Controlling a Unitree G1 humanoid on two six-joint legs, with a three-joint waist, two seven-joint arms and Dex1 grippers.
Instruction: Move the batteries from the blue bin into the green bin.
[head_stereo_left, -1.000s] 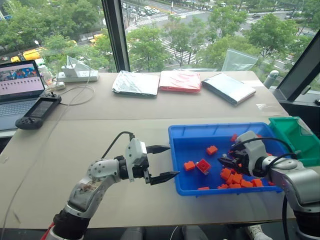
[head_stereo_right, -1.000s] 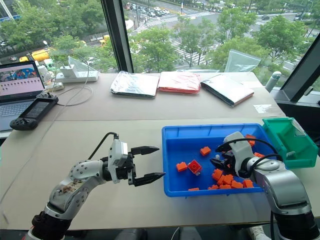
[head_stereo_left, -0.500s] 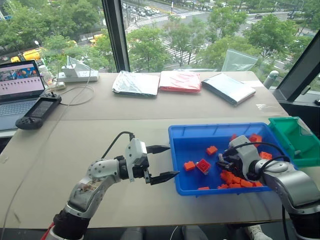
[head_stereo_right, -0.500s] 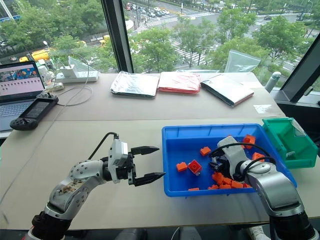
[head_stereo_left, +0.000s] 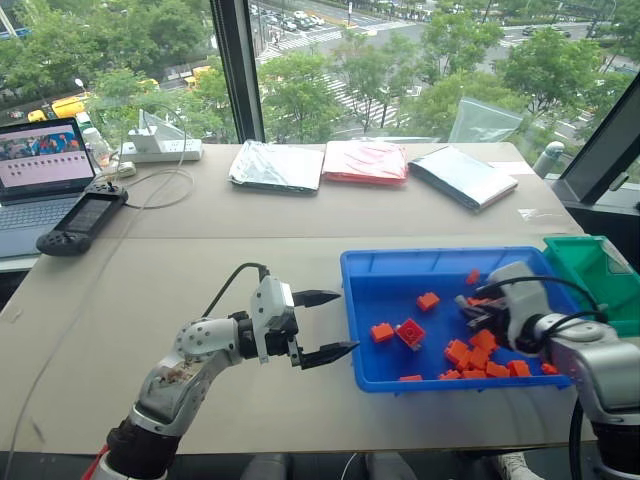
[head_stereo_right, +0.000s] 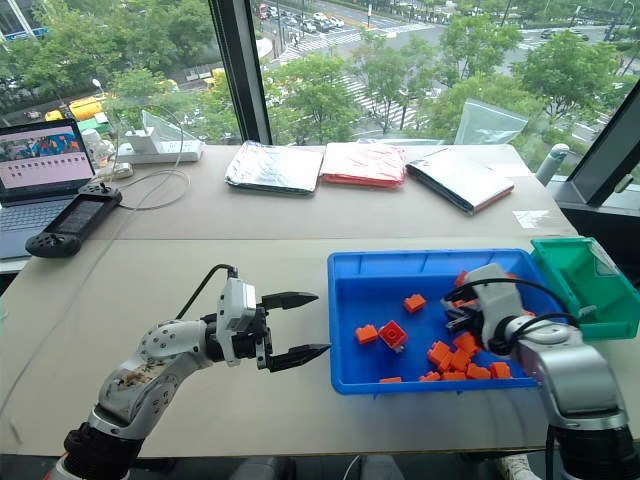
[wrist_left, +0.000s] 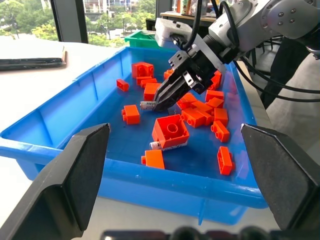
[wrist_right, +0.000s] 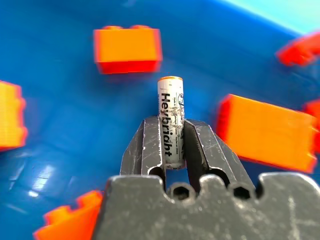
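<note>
Black fingers of the left gripper (head_stereo_left: 327, 325) stand spread apart just beside the blue bin (head_stereo_left: 365, 330). Over its orange bricks (head_stereo_left: 478, 358), the right gripper (wrist_left: 155, 104) pinches one battery (wrist_right: 170, 120). Farthest right, the green bin (head_stereo_left: 600, 272).

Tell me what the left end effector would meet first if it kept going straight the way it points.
Probably the near wall of the blue bin. The left end effector hangs open and level just outside that wall. Past the rim lie orange bricks and a loose battery, though depth is uncertain.
</note>
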